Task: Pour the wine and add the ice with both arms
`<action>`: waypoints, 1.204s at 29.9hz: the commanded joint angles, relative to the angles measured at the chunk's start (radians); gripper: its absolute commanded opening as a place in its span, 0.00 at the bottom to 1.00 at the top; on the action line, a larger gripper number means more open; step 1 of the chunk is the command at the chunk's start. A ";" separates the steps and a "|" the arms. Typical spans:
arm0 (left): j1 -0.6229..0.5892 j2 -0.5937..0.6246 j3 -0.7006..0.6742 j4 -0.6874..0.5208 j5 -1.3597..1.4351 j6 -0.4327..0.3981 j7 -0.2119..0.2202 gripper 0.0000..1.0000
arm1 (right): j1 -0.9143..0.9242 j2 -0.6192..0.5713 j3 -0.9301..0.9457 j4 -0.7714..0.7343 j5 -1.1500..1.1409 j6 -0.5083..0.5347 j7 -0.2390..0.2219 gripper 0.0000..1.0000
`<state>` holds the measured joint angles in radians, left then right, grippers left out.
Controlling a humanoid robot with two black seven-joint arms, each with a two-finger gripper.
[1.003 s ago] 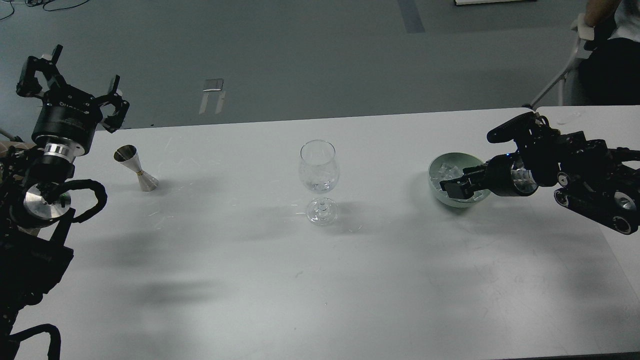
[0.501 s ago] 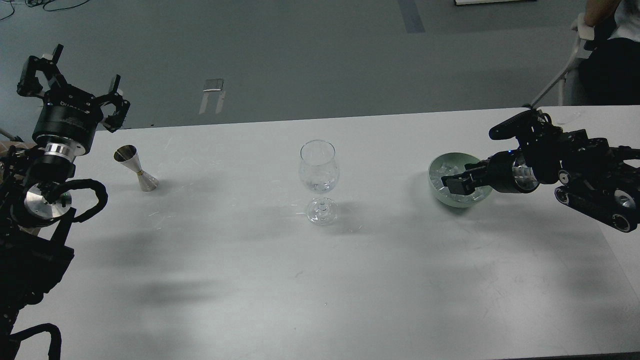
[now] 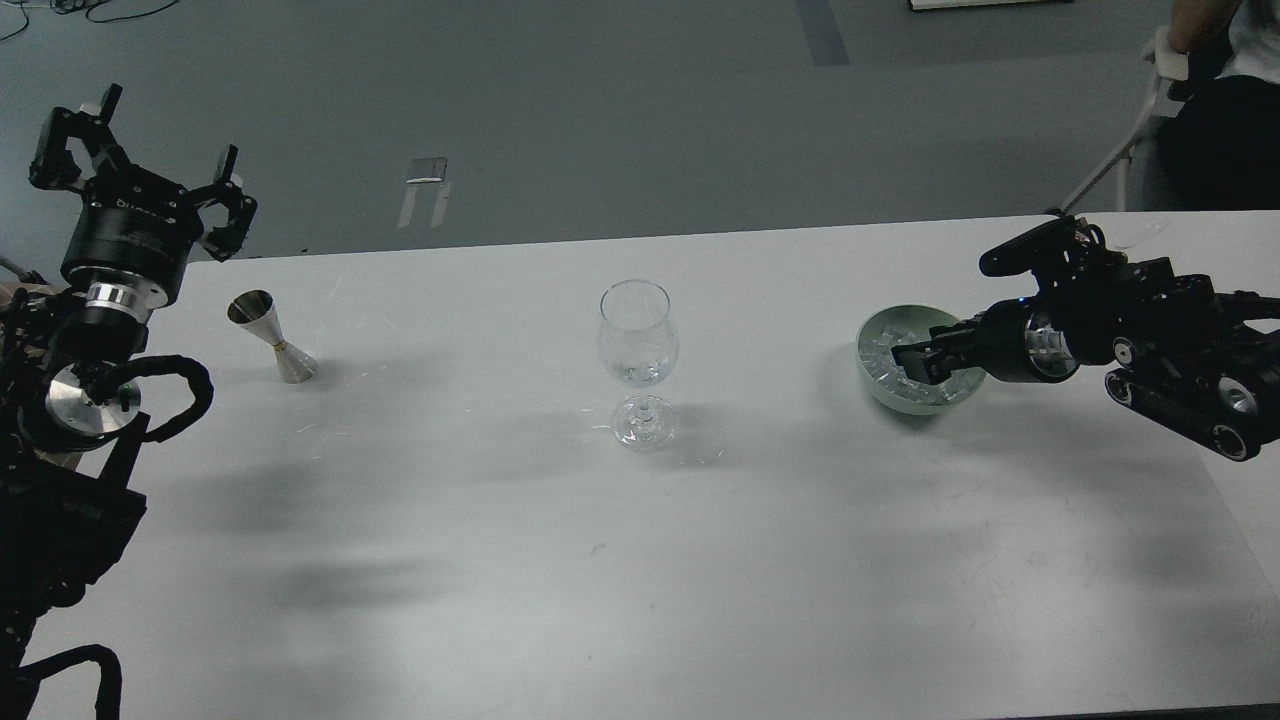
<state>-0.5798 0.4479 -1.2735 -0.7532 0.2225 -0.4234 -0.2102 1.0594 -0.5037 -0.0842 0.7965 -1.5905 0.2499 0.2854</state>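
Observation:
A clear wine glass point(image 3: 638, 335) stands upright mid-table, with a little clear wine point(image 3: 636, 373) low in its bowl. A pale green bowl point(image 3: 912, 399) at the right holds several clear ice cubes point(image 3: 880, 354). My right gripper point(image 3: 908, 358) reaches into the bowl from the right, its tips down among the ice; the dark fingers cannot be told apart. A steel jigger point(image 3: 272, 336) stands at the left. My left gripper point(image 3: 140, 160) is raised behind the table's far left corner, fingers spread and empty, up and left of the jigger.
The white table point(image 3: 640, 560) fills the view, its far edge running behind the glass. A seated person point(image 3: 1215, 110) and a chair frame point(image 3: 1105, 165) are beyond the far right corner. Grey floor lies past the table.
My right gripper has moved slightly among the ice, and its fingers look closer together. The left arm has barely shifted. The glass, jigger and bowl stay put.

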 commanded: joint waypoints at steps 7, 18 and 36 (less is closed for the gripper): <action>0.001 -0.002 -0.003 0.000 0.000 0.000 0.000 0.98 | -0.009 0.007 0.001 -0.014 0.000 -0.003 0.000 0.48; -0.002 -0.002 -0.004 0.000 0.000 0.000 0.000 0.98 | -0.007 0.025 0.001 -0.020 0.000 -0.003 0.001 0.49; 0.003 0.002 -0.004 0.000 0.000 0.000 0.000 0.98 | 0.002 0.063 0.001 -0.092 0.003 -0.001 0.003 0.49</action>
<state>-0.5792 0.4495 -1.2777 -0.7532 0.2224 -0.4234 -0.2102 1.0677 -0.4527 -0.0826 0.7316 -1.5898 0.2484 0.2870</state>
